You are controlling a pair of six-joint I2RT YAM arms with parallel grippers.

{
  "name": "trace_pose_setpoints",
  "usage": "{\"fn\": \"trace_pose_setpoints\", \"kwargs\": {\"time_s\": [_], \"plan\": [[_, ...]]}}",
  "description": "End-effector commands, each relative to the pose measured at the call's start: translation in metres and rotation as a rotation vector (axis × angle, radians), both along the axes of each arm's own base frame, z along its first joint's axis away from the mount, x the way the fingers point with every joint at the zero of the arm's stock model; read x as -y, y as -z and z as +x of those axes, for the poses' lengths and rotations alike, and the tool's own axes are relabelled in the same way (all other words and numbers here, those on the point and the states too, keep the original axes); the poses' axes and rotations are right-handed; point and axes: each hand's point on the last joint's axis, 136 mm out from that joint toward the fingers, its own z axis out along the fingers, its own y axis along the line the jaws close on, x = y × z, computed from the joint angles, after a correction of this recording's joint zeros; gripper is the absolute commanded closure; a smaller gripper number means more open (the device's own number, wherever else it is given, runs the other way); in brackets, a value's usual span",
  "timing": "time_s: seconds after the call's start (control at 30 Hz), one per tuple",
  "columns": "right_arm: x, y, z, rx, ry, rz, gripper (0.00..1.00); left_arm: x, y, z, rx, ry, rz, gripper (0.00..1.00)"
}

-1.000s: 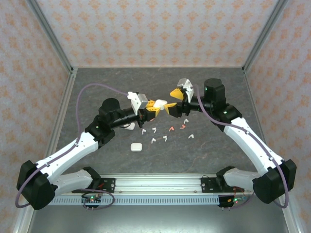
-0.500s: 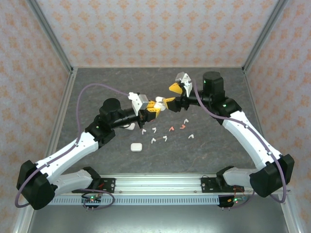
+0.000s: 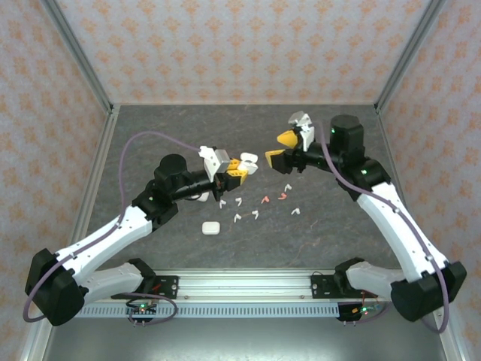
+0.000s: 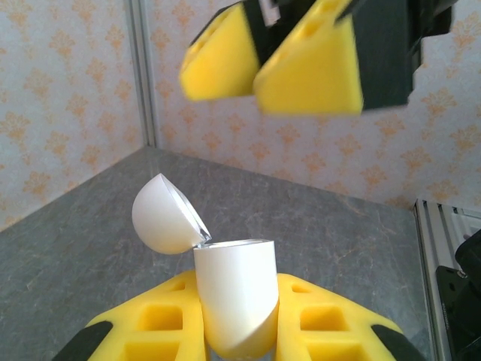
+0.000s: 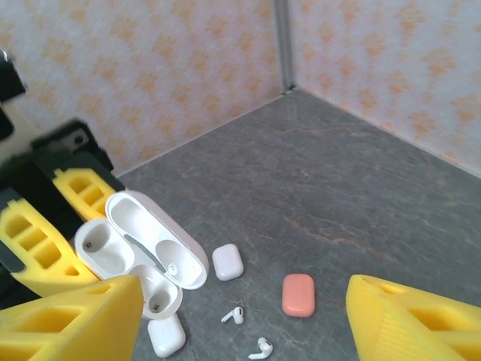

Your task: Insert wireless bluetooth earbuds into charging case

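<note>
My left gripper is shut on a white charging case, held above the grey table with its lid open. In the left wrist view the case body stands between my yellow fingers, and the lid is tipped back to the left. The right wrist view looks into the open case, whose sockets are empty. My right gripper hangs open and empty a short way right of the case. Several white earbuds and two coral ones lie scattered on the table below.
A closed white case lies near the front of the earbuds, and another white one sits under my left arm. The right wrist view also has a coral case, two white cases and two earbuds. Walls enclose the table.
My right gripper has drawn back to the right, away from the held case. The left gripper and case have stayed almost still.
</note>
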Motion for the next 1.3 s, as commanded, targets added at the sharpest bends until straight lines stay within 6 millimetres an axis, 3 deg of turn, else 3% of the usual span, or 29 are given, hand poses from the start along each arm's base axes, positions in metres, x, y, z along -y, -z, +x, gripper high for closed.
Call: {"fn": "trace_pose_setpoints", "kwargs": {"time_s": [0.0, 0.1, 0.33, 0.63, 0.93, 1.27], "plan": [[0.025, 0.018, 0.009, -0.169, 0.218, 0.063, 0.28, -0.004, -0.016, -0.005, 0.07, -0.012, -0.049, 1.0], [0.038, 0.045, 0.011, -0.289, 0.326, 0.064, 0.28, -0.005, -0.016, -0.01, 0.074, 0.002, -0.071, 1.0], [0.06, 0.133, 0.023, -0.552, 0.521, -0.086, 0.37, -0.008, -0.032, -0.038, 0.122, 0.098, -0.183, 1.0], [0.075, 0.229, 0.06, -0.714, 0.617, -0.319, 0.47, -0.024, -0.049, -0.056, 0.191, 0.085, -0.276, 1.0], [0.088, 0.274, 0.083, -0.744, 0.652, -0.42, 0.47, -0.026, -0.061, -0.063, 0.198, 0.108, -0.313, 1.0], [0.076, 0.299, 0.097, -0.792, 0.584, -0.446, 0.5, -0.026, -0.062, -0.062, 0.187, 0.107, -0.309, 1.0]]}}
